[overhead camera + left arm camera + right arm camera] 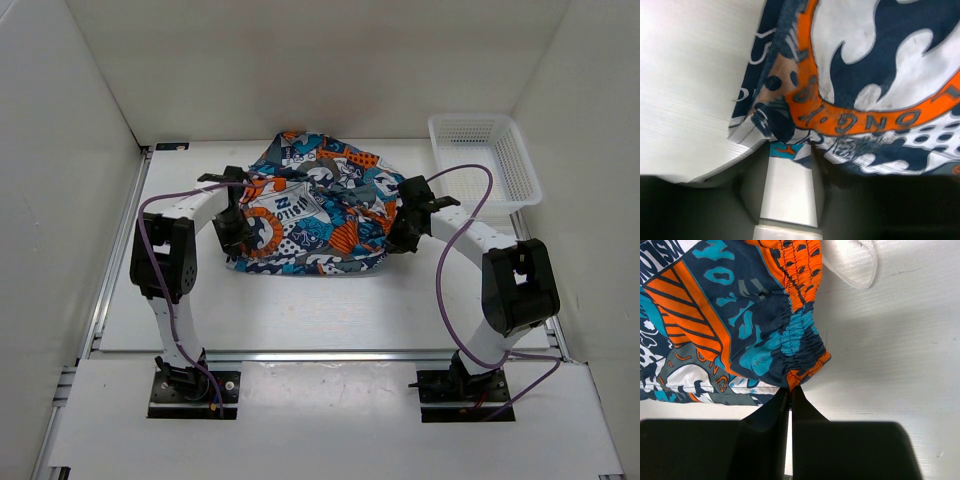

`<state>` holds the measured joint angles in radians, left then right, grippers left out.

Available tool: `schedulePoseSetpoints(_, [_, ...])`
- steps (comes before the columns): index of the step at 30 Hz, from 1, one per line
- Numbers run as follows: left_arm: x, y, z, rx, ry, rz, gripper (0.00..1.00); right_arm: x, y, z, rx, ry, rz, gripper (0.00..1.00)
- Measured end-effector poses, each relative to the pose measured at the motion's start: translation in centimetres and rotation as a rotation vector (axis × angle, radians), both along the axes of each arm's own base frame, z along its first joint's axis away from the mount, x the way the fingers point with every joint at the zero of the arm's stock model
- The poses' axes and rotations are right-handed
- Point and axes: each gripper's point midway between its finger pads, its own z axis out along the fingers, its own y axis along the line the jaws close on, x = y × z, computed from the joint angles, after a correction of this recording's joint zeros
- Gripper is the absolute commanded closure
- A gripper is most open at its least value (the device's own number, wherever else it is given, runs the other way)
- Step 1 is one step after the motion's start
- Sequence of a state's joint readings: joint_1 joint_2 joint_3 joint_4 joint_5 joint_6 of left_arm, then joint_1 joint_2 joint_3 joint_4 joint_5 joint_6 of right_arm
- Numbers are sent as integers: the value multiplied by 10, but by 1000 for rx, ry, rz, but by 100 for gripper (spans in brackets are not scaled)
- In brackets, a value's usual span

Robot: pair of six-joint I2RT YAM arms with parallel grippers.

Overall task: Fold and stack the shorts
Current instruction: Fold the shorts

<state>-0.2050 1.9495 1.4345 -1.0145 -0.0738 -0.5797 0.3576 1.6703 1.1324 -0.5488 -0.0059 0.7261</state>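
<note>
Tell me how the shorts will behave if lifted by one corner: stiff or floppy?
Probably floppy: the shorts lie wrinkled and bunched, so they should drape and sag. The gathered waistband, pinched at its end by the right gripper, may stretch when pulled. The fabric looks thin, likely light.

The left arm and the right arm are made of white tubes with big black blocks at the bends. A thin purple cable loops along each one. Each arm stands on a flat black plate. The right gripper has black fingers with pointy ends.
</note>
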Motion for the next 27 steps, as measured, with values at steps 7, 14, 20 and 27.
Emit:
schedulePoseSetpoints(7, [-6,5,-6,27,13,29,24,0,0,0,0,0,0,100])
schedulePoseSetpoints(14, [-4,6,-12,37,17,39,61,0,0,0,0,0,0,100])
schedulePoseSetpoints(20, [-2,6,-12,39,10,43,81,0,0,0,0,0,0,100])
schedulePoseSetpoints(27, [-2,7,-12,43,9,42,90,0,0,0,0,0,1,100])
